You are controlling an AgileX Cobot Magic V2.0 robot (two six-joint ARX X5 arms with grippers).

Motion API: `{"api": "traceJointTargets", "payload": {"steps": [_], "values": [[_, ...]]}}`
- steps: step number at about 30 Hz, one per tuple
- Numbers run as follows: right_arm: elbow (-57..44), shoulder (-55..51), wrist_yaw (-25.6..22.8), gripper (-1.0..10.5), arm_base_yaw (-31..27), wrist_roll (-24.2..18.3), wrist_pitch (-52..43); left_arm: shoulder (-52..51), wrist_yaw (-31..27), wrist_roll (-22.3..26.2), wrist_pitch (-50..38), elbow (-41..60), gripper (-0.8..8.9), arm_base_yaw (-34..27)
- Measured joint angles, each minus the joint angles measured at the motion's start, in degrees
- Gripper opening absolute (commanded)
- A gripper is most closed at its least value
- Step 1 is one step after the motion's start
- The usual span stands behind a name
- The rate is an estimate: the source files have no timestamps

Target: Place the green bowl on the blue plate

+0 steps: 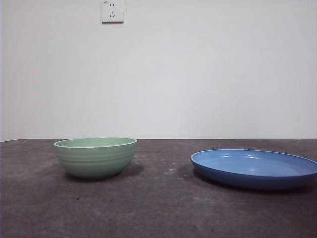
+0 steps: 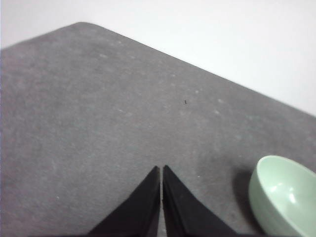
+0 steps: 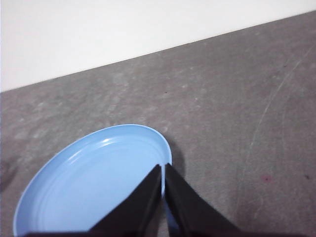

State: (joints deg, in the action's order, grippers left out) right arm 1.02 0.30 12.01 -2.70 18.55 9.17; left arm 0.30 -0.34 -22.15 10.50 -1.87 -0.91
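Note:
The green bowl [image 1: 95, 156] stands upright on the dark table at the left of the front view. It also shows in the left wrist view [image 2: 285, 196], off to one side of my left gripper [image 2: 161, 169], which is shut, empty and held above bare table. The blue plate [image 1: 254, 167] lies flat at the right of the front view, apart from the bowl. It shows in the right wrist view [image 3: 94, 182] below my right gripper [image 3: 163, 168], which is shut and empty above the plate's rim. Neither arm shows in the front view.
The grey table [image 1: 163, 208] runs back to a white wall with a power socket [image 1: 112, 11] high up. The table's rounded corner shows in the left wrist view [image 2: 81, 24].

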Motion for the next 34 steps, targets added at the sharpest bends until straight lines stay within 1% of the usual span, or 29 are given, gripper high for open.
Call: {"api": "traceJointTargets", "payload": {"steps": [4,10,15,20,24,29,34], "values": [[0.0,0.0,1.6,0.1,0.0,1.6,-0.1,0.0,1.1,-3.1,0.0,-0.1,0.09,0.0],[1.5,0.0,1.6,0.1,0.0,3.8,0.5,0.0,6.5,-6.4,1.7,-1.9,0.10,0.0],[7.6,0.0,1.5,0.1,0.0,4.2,0.1,0.5,7.6,-8.3,5.0,-7.6,0.10,0.0],[13.6,0.2,1.5,0.1,0.0,4.2,0.9,3.9,8.4,-8.3,9.6,-14.6,0.10,0.0],[19.8,2.4,1.5,0.1,0.0,3.4,3.6,8.8,11.0,-5.5,13.8,-21.1,0.10,0.0],[28.6,9.0,2.0,0.1,0.0,0.0,10.7,17.4,15.1,0.3,19.2,-30.5,0.10,0.0],[38.5,18.0,6.6,0.1,0.0,-5.0,21.0,26.5,20.9,6.5,25.1,-38.9,0.10,0.0]]}}
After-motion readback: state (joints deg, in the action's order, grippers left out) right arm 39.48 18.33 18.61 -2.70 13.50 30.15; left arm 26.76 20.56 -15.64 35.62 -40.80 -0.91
